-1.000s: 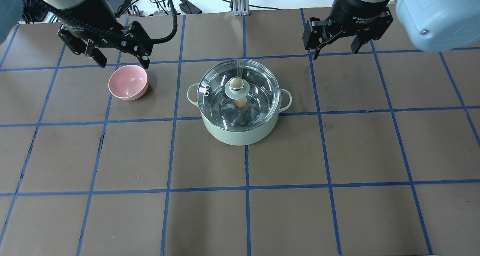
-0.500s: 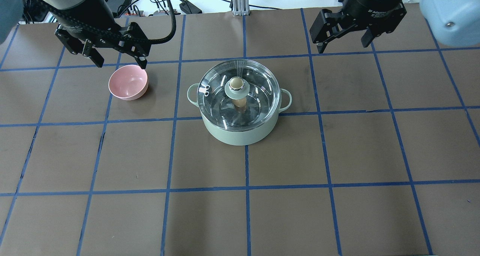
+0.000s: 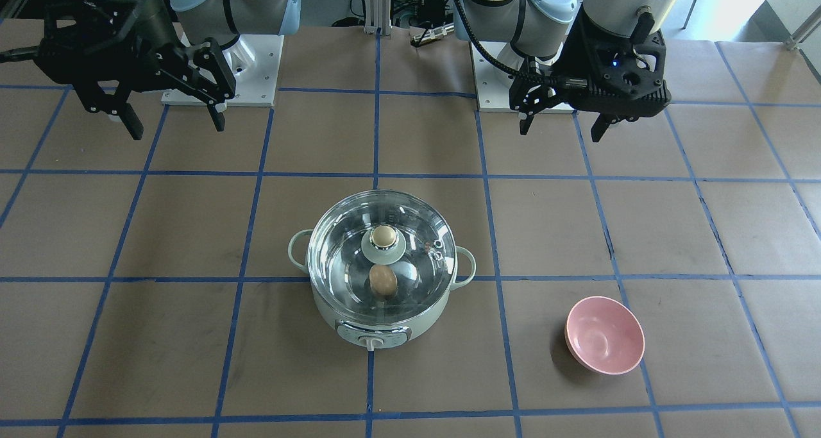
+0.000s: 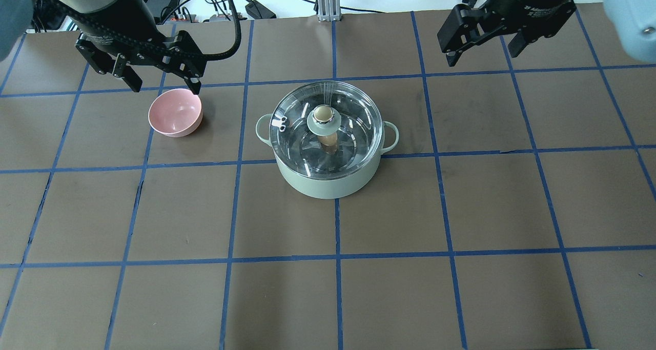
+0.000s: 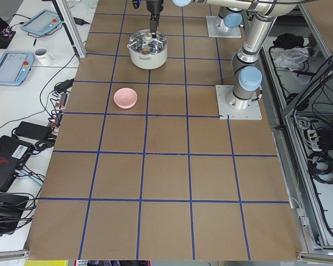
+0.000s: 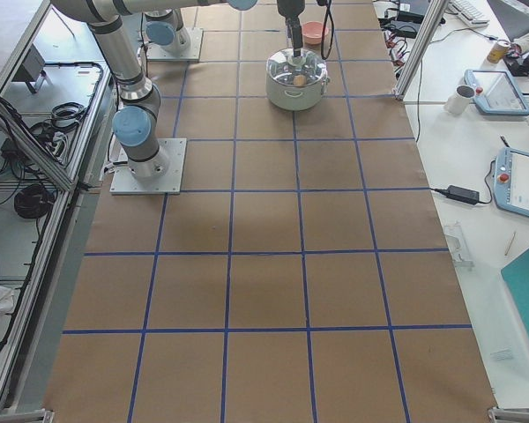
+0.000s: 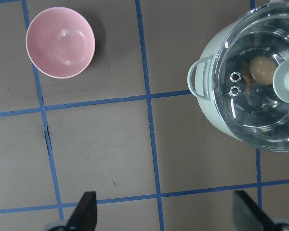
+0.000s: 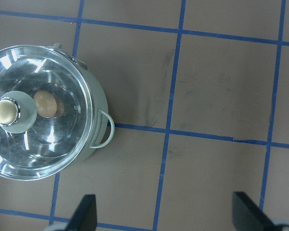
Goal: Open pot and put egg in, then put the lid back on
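The mint-green pot stands at mid-table with the glass lid seated on it, its beige knob upright. The tan egg lies inside, seen through the glass, also in the front view and the right wrist view. My left gripper is open and empty, raised behind the pink bowl, left of the pot. My right gripper is open and empty, raised at the table's back right, well clear of the pot. The left wrist view shows the pot and its lid off to one side.
A pink bowl sits empty left of the pot, just in front of my left gripper; it also shows in the front view. Blue tape lines grid the brown table. Cables and a metal post lie beyond the back edge.
My right gripper has moved back and to the right, away from the pot. My left gripper has barely moved. Pot, lid, egg and bowl have not moved.
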You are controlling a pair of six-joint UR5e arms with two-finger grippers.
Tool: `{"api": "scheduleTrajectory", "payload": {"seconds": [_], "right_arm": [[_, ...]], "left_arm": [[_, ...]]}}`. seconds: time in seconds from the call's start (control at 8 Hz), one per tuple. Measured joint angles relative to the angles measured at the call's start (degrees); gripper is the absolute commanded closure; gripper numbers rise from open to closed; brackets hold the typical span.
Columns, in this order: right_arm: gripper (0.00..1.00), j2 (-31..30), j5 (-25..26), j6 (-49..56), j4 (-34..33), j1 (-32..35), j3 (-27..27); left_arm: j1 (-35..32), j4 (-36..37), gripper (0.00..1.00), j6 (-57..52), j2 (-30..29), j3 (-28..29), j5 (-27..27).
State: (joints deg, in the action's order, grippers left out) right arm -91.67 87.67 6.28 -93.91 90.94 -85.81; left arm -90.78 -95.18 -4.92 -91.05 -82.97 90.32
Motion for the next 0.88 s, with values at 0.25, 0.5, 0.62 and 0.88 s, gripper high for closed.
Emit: {"api": "scheduleTrajectory", "payload": {"seconds": [0.25, 0.5, 0.62, 0.88], "right_arm": [[0.00, -1.6, 0.2, 0.1, 1.5, -0.1, -0.4], [0.00, -1.9, 0.6, 0.2, 2.5, -0.3, -0.5], [0.00, -1.8, 0.6, 0.2, 2.9, -0.5, -0.5], [0.00, -1.7, 0.6, 0.2, 3.7, -1.2, -0.5]], "left_arm": [[0.0, 0.1, 0.00, 0.0, 0.0, 0.0, 0.0], [0.0, 0.1, 0.00, 0.0, 0.0, 0.0, 0.0], [0.0, 0.1, 0.00, 0.0, 0.0, 0.0, 0.0], [0.0, 0.1, 0.00, 0.0, 0.0, 0.0, 0.0]]}}
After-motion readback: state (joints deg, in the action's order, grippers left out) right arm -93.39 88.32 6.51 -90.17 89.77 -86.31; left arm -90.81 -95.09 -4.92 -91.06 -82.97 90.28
